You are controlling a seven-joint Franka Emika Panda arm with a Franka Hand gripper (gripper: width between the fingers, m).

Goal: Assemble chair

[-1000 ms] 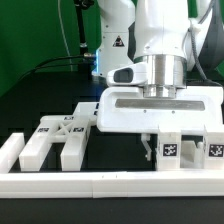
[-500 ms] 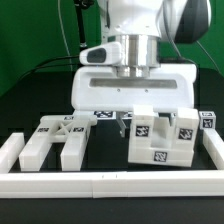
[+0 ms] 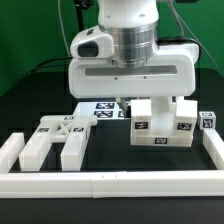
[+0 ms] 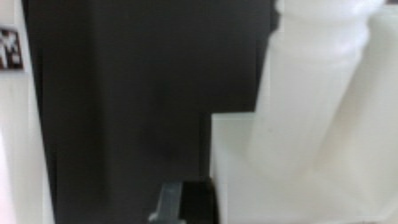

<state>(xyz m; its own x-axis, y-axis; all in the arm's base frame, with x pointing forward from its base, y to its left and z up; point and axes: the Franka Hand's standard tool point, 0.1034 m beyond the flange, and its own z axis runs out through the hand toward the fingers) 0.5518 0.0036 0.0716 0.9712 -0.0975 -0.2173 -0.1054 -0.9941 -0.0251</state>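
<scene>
Black tabletop (image 3: pixel 100 152), green backdrop. My gripper (image 3: pixel 130 98): fingers nearly together, tagged chair block clamped. Tagged chair block (image 3: pixel 165 125) hangs just below it, slightly right. X-braced panel (image 3: pixel 58 135) lies well left.

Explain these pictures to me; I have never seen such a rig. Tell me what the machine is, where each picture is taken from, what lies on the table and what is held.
The machine is a robot arm with a two-fingered claw. One picture comes from a camera off the arm, the other from a camera on its wrist. On the black table lies a white chair part: an X-braced panel at the exterior view's left; a tagged blocky piece hangs under the arm. The flat tagged sheet behind them is the marker board. The claw is nearly shut; it holds the tagged blocky piece.
</scene>
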